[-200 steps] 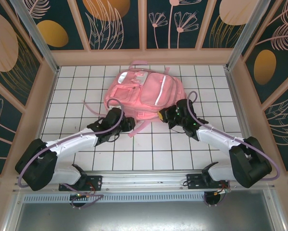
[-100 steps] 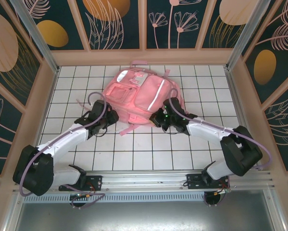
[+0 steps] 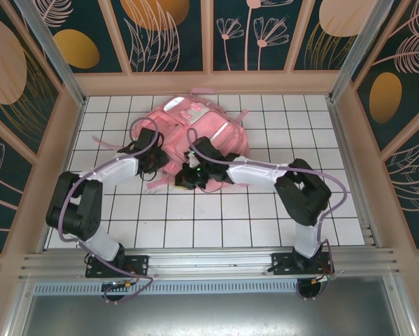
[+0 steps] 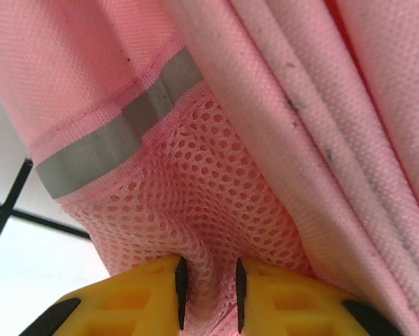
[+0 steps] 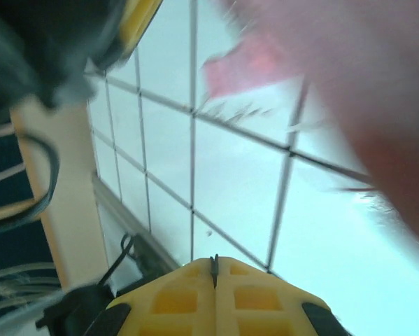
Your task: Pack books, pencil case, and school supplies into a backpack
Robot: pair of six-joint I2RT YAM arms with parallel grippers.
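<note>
Right claw (image 5: 214,269): tips pressed together, nothing between them. Bare tiled table (image 5: 230,175) lies ahead, with a pink blur up and to the right.

Left claw (image 4: 209,287): clamped on a fold of mesh pocket (image 4: 216,203).

Backpack (image 3: 212,133) lies just beyond both claws, its length crosswise. We judge the left claw has the working hold.

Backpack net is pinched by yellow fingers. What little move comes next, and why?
Probably a gentle lift with the left gripper: it pinches the mesh pocket of the backpack, so raising it may loosen the fabric. The right gripper is shut on nothing over the tiles.
</note>
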